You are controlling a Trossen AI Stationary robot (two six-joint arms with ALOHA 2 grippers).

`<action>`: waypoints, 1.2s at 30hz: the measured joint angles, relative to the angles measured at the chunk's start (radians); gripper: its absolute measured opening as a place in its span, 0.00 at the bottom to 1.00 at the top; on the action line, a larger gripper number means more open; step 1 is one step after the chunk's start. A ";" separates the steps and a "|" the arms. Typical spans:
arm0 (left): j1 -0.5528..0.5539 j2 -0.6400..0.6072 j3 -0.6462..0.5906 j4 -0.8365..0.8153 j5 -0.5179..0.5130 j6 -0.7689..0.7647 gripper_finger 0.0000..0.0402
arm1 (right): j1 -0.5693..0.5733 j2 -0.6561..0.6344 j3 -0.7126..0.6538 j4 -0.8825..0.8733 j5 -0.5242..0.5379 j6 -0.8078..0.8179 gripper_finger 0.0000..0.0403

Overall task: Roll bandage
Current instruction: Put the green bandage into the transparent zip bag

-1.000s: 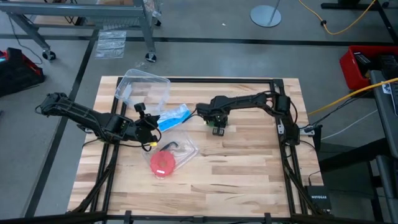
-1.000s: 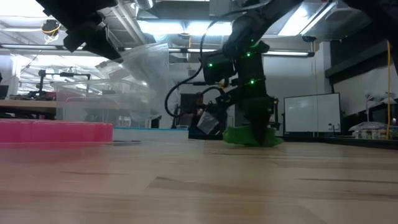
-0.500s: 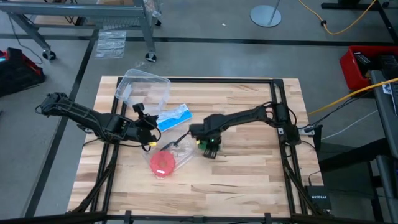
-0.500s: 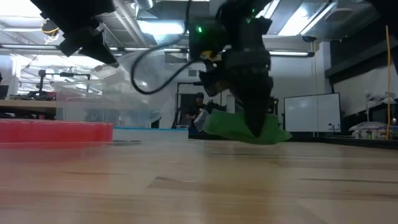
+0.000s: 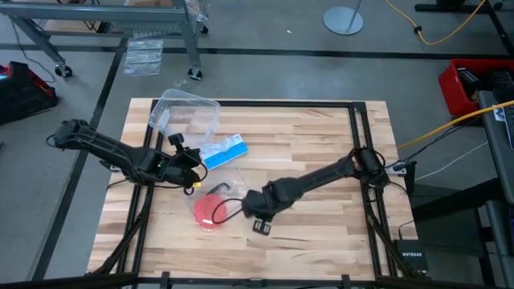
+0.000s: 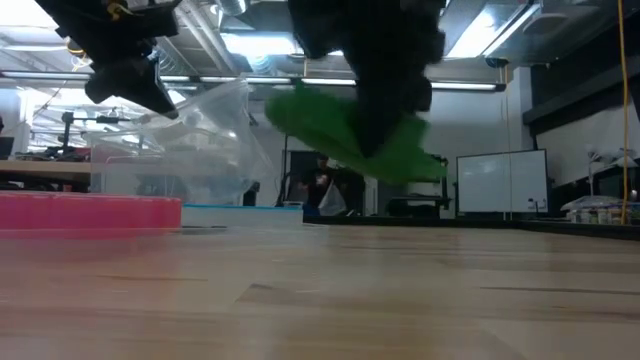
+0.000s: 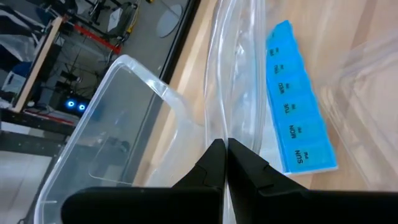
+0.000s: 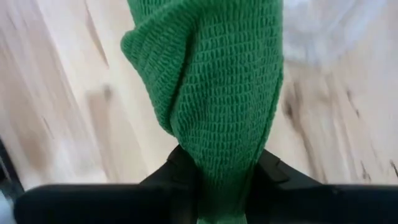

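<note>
Bandage is pinched between the right gripper's two dark fingers, green knit cloth bunched and sticking out forward past the tips. Low view shows the bandage lifted clear of the table, hanging in a loose fold, not touching wood. In the high view the right gripper sits near the table's middle front, just beside the red disc on a clear plastic lid; the cloth itself is hidden under the arm there. Likely held by one end so the rest can drop and be laid flat or wound; no roll formed yet, so task looks early.

Left gripper has fingers pressed together on a thin edge of clear plastic, apparently a bag's, probably to keep it out of the way. Blue pill box lies beside it, clear plastic tub further off. Left arm stays at the table's left side.
</note>
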 joint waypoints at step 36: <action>-0.338 0.312 -0.001 0.604 -0.108 0.004 0.00 | -0.007 -0.002 0.070 0.372 0.198 0.564 0.20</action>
